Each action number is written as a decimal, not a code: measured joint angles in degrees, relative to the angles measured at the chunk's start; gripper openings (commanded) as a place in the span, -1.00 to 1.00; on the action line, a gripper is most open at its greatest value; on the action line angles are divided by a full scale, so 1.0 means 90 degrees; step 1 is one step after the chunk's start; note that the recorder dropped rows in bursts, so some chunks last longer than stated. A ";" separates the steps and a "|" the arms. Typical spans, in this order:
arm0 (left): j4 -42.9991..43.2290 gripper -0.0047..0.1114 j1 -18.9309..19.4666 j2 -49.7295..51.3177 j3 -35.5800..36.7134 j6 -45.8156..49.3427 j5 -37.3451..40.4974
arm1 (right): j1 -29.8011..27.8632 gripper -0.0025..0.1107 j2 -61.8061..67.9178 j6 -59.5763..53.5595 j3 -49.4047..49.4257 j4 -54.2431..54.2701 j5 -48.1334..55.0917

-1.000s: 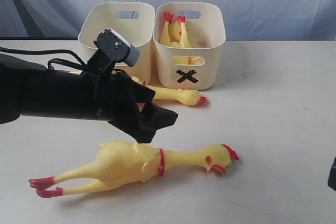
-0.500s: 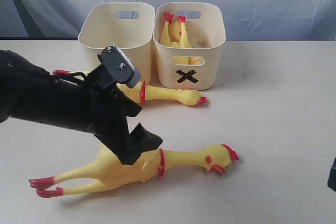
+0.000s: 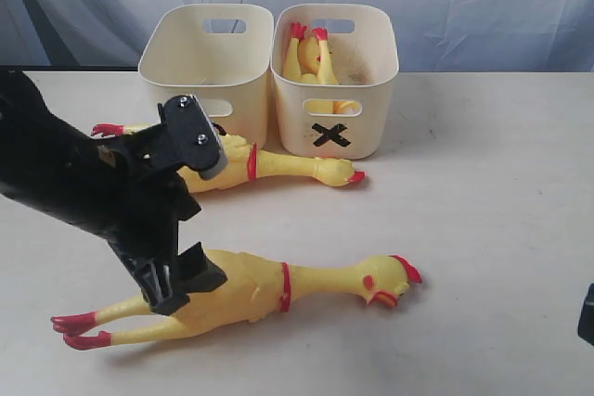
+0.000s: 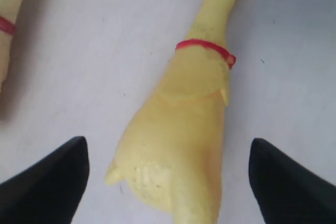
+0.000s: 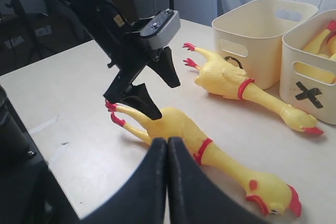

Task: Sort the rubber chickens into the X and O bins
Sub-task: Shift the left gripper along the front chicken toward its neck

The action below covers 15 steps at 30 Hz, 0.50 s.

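Nearest chicken (image 3: 278,287) lies flat on the table (image 3: 483,229), long axis left-right, head pointing right. Left gripper (image 4: 168,182) is spread wide, one finger on each side of its body. Right gripper (image 5: 168,142) is pinched together, empty. Behind, the second chicken (image 3: 288,166) lies the same way; the third (image 3: 316,57) sits feet-up in the X bin (image 3: 371,127).

I count three rubber chickens: the near chicken (image 3: 269,289) and the far chicken (image 3: 278,166) on the bench (image 3: 483,229), and the third chicken (image 3: 311,62) inside the X bin (image 3: 371,108). There are two cream bins, counting the second bin (image 3: 186,71). I have two hands, my left hand (image 4: 168,148) and my right hand (image 5: 168,141).
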 measured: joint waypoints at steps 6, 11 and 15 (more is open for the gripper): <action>0.0625 0.42 0.0000 -0.0160 -0.0093 -0.0365 0.0726 | 0.0000 -0.97 0.0000 0.0039 0.0000 0.0000 0.0039; 0.1227 0.42 0.0000 -0.0169 -0.0093 -0.0822 0.1098 | 0.0000 -0.97 0.0000 0.0091 0.0000 0.0000 0.0039; 0.1278 0.42 0.0000 -0.0169 -0.0093 -0.0893 0.1314 | 0.0000 -0.97 0.0000 0.0163 0.0000 0.0000 0.0039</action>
